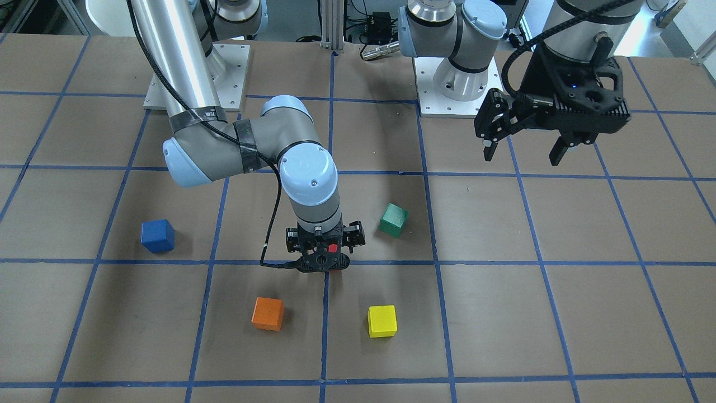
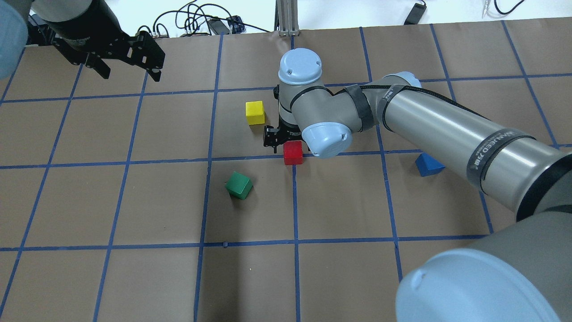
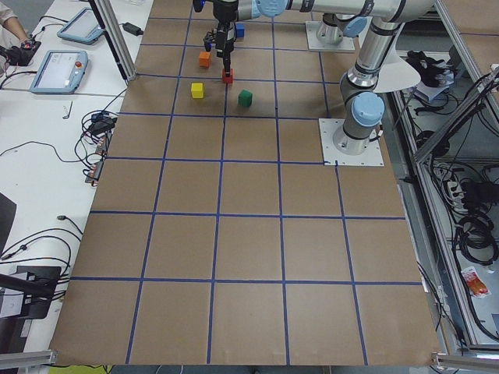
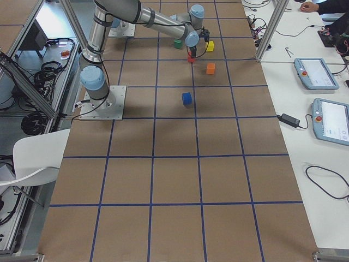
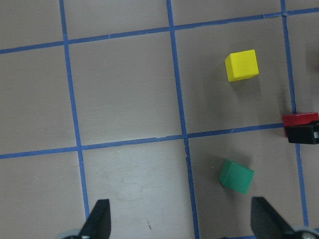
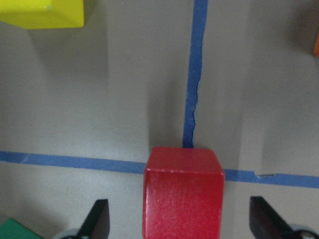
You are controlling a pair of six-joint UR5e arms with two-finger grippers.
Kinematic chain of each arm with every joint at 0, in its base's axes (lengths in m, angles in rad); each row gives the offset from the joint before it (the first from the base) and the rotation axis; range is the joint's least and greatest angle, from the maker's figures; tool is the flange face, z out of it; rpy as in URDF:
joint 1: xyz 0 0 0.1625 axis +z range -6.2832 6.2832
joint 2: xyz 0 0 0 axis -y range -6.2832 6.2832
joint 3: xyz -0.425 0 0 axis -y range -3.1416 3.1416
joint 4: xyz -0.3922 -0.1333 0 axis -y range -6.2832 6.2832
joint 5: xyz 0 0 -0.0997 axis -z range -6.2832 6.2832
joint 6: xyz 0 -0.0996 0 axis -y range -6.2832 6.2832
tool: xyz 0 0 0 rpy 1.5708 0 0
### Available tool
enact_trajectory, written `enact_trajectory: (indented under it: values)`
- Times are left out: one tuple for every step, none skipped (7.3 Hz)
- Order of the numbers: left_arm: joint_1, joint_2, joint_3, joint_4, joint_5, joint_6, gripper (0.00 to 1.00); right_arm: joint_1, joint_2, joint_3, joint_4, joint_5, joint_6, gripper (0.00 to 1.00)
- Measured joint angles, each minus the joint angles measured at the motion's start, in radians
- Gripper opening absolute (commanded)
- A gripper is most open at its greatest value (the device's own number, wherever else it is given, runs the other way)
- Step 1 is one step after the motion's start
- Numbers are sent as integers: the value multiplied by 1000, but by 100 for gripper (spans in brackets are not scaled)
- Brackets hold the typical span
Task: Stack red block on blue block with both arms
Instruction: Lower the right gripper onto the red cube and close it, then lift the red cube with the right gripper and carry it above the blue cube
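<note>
The right arm's jaws stand wide open either side of the red block [image 6: 183, 191], gripping nothing, mid-table [image 1: 503, 313]. The block is likely light, rigid and matte, so pinch opposite flat faces. The blue block [image 1: 157, 235] sits towards the right end. The left arm's jaws hang open and empty.

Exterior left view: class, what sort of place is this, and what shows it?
Probably a robotics lab: the left arm bolted to a taped-grid table, teach pendants on a side bench, loose cables.
</note>
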Motion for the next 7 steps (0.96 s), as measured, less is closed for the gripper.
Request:
enact_trajectory:
  values:
    - [0,-15,25,-23,2,-3,100,0,8,-1,-15,0,-3,34]
    - [1,-21,38,-41,-1,-6,100,0,14,-1,-28,1,-4,7]
    - [1,-24,43,-57,-4,-11,100,0,16,-1,-32,3,-1,0]
    - [1,-24,45,-72,-7,-15,100,0,14,-2,-29,2,5,0]
    - [1,-24,46,-81,-8,-22,100,-1,6,-4,-10,-3,8,0]
    - [1,-23,46,-86,-8,-32,100,-6,-13,-12,33,-6,9,0]
    - [1,-23,47,-91,-7,-45,100,-19,-46,-30,98,-8,7,0]
